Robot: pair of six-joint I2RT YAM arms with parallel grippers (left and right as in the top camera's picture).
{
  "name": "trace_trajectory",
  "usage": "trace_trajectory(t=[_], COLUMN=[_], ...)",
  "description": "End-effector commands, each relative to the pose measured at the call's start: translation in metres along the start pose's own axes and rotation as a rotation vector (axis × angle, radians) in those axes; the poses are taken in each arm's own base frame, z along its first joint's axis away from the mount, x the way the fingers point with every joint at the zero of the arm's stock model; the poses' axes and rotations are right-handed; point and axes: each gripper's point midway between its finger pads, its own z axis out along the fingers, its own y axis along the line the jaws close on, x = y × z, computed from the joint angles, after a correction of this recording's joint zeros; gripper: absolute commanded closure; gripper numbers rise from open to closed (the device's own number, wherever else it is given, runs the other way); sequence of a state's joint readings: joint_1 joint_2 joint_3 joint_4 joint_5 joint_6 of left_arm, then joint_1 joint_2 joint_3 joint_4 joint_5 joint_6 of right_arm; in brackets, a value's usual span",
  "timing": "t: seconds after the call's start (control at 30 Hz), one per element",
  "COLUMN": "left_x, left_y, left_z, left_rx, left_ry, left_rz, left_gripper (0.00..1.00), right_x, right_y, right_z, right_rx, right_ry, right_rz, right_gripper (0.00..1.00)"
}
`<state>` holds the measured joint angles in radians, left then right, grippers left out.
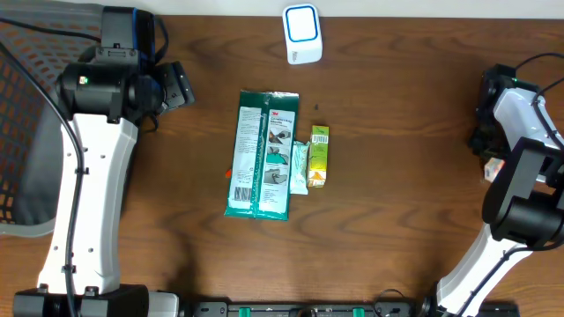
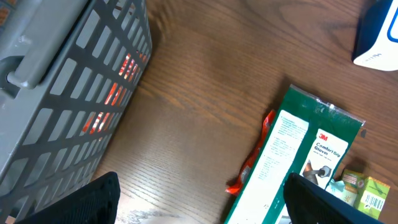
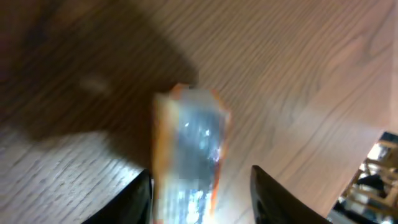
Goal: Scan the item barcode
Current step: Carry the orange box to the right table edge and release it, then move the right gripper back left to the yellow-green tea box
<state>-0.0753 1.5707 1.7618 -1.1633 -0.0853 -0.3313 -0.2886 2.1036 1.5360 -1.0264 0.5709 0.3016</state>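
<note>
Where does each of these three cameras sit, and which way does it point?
Overhead: fixed above the wooden table, looking straight down; both arms show, left arm and right arm.
Left wrist: rides the left arm, looking slantwise at the grey basket and green glove pack; left gripper fingers open at the bottom edge.
Right wrist: rides the right arm, close above the table, facing a blurred orange-edged packet; right gripper fingers flank it.
Shared: overhead and left wrist both show the green glove pack and small green box.
</note>
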Motion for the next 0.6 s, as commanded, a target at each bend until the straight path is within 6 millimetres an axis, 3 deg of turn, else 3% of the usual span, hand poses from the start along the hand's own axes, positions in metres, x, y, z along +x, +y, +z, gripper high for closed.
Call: trace_trajectory(t=[0.0, 0.13, 0.23, 0.43, 0.57], left_x=[-0.002, -0.002, -0.002, -0.002, -0.002], left_y=[0.003, 0.003, 0.003, 0.003, 0.003], left_z=[0.0, 0.0, 0.0, 0.0, 0.0], left_rx=[-0.014, -0.014, -0.014, -0.014, -0.014], left_ry=[-0.004, -0.004, -0.004, -0.004, -0.004], left_rz=[0.014, 0.014, 0.014, 0.014, 0.014], left_gripper=[0.16, 0.15, 0.15, 0.15, 0.15], right_x=[0.002, 0.004, 0.006, 0.009, 0.012], right_y=[0.002, 0.009, 0.026, 0.04, 0.075], right_z=[0.002, 0.001, -0.001, -0.004, -0.019], right_rx=[-0.021, -0.063, -0.159, -0.242, -0.466], right_ry=[0.011, 0.023, 0.038, 0.055, 0.061], right_rz=[0.012, 0.008, -0.026, -0.038, -0.149], right_gripper=[0.43, 0.26, 0.25, 0.25, 0.3])
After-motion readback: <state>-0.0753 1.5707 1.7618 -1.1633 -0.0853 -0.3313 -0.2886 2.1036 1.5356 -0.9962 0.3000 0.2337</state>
